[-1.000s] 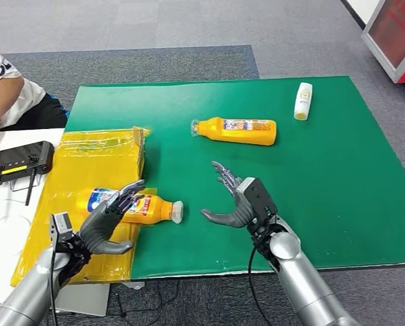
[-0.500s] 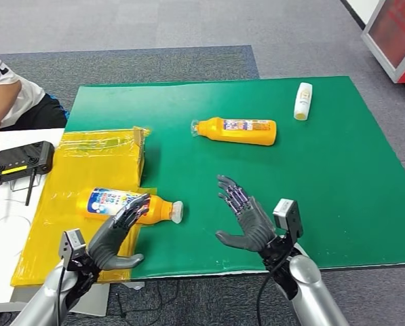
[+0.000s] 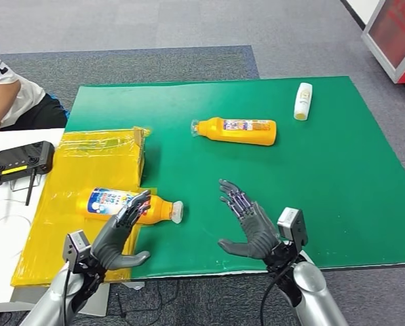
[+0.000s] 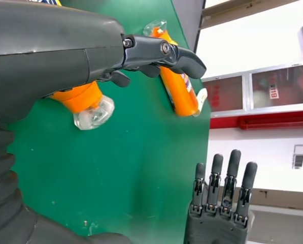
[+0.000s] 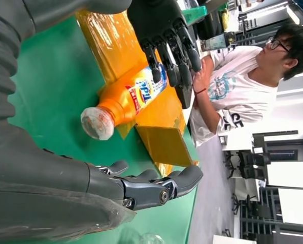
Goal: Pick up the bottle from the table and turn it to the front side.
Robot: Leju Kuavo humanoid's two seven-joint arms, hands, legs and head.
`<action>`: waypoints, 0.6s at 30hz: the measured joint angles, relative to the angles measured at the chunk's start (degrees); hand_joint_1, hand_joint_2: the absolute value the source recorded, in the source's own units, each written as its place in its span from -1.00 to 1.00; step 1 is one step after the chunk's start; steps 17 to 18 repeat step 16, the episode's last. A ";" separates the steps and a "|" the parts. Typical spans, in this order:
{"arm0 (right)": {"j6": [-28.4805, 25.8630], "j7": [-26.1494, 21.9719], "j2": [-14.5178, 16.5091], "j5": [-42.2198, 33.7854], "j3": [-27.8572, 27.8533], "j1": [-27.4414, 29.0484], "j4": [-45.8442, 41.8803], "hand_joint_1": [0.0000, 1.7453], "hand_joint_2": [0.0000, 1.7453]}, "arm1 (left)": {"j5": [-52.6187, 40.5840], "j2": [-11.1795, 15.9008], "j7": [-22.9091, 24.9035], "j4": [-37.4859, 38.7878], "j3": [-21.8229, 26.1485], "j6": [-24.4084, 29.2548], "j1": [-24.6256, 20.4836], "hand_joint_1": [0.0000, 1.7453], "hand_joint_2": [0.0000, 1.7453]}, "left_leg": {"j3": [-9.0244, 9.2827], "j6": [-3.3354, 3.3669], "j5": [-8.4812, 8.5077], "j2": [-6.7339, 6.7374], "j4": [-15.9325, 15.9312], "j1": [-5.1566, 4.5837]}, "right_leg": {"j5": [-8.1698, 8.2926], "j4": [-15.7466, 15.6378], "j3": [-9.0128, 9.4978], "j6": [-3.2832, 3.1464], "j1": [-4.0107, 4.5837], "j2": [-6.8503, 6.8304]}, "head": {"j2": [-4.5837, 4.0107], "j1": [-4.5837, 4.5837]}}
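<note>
While the bottle (image 3: pixel 131 206) is laid on its side, half on the yellow sheet (image 3: pixel 82 183) and half on the green worktop (image 3: pixel 292 170), its body is seen just past the fingers (image 3: pixel 133 207) of the left hand (image 3: pixel 115 238), which are spread and hold nothing. Whether they touch it cannot be told. Its clear cap is pointed toward the right hand (image 3: pixel 251 224), whose fingers (image 3: pixel 236 199) are likewise spread and empty, well apart from it. A second orange bottle (image 3: pixel 236 130) and a small white bottle (image 3: pixel 303 100) are seen farther beyond the fingers. A black controller (image 3: pixel 18 159) is set beside the sheet. A seated person (image 5: pixel 241 81) is cut off at the edge.
</note>
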 joint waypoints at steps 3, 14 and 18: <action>0.01 -0.15 0.00 0.27 -0.10 -0.39 -0.03 -1.00 1.00 | 0.36 -0.18 0.38 -0.10 0.03 -0.27 -0.48 -1.00 1.00 | 0.00 0.00 0.01 0.00 0.00 0.00 | 0.01 0.00 0.00 0.00 0.00 0.00 | 0.00 0.00; -0.05 -0.43 0.00 1.05 -0.11 -2.03 -0.03 -1.00 1.00 | 0.83 -0.57 0.87 -0.68 0.20 -0.44 -1.83 -1.00 1.00 | 0.01 0.00 0.01 0.00 0.00 0.00 | 0.00 0.00 0.01 0.00 0.00 0.00 | 0.00 0.00; -0.05 -0.43 -0.01 1.09 -0.12 -2.05 -0.03 -1.00 1.00 | 0.70 -0.60 0.98 -0.77 0.20 -0.44 -1.90 -1.00 1.00 | 0.01 0.00 0.01 0.00 0.00 0.00 | 0.00 0.00 0.01 0.00 0.00 0.00 | 0.00 0.00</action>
